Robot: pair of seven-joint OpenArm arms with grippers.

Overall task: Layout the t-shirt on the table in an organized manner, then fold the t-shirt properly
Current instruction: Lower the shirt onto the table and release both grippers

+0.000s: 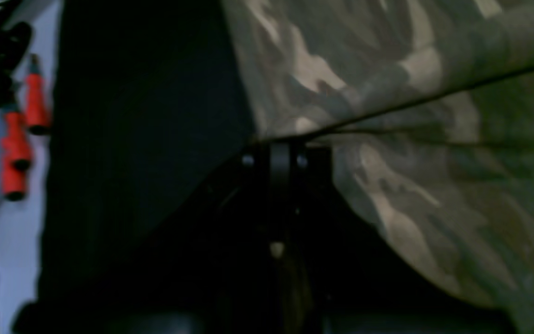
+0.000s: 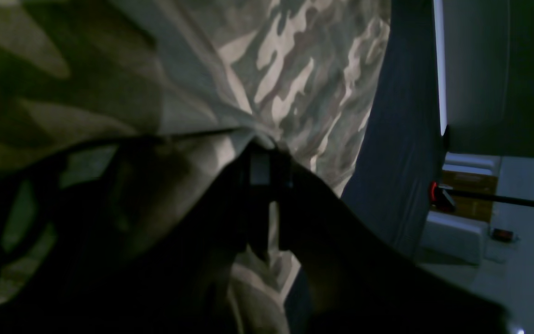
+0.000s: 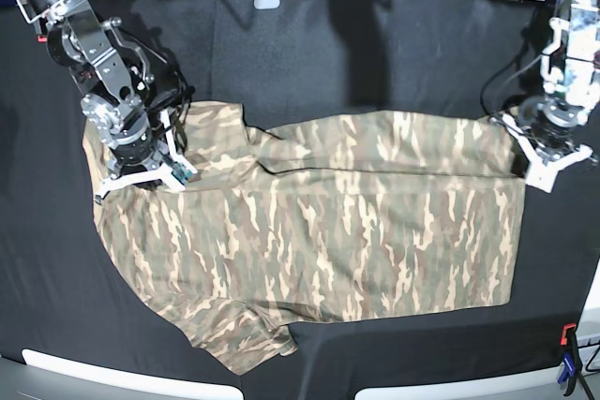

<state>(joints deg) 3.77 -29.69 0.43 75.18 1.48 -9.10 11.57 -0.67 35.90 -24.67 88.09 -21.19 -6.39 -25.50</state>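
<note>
Left gripper (image 1: 278, 148) closed, pinching shirt (image 3: 319, 231) edge at a fold. Right gripper (image 2: 262, 162) also closed on shirt cloth. In base view, left gripper (image 3: 551, 152) at shirt's right edge, right gripper (image 3: 141, 168) over its left end. Shirt spread mid-table (image 3: 375, 53), top part folded over. Red clamps (image 1: 16, 139) at table edge.

left arm: reached down at scene right, wrist bent low | left gripper (image 3: 548, 158): jaws closed, pinching t-shirt (image 3: 328, 231) edge | right arm: came from far-left corner, elbow folded, wrist pointed down | right gripper (image 3: 141, 170): jaws closed on cloth at scene left
</note>
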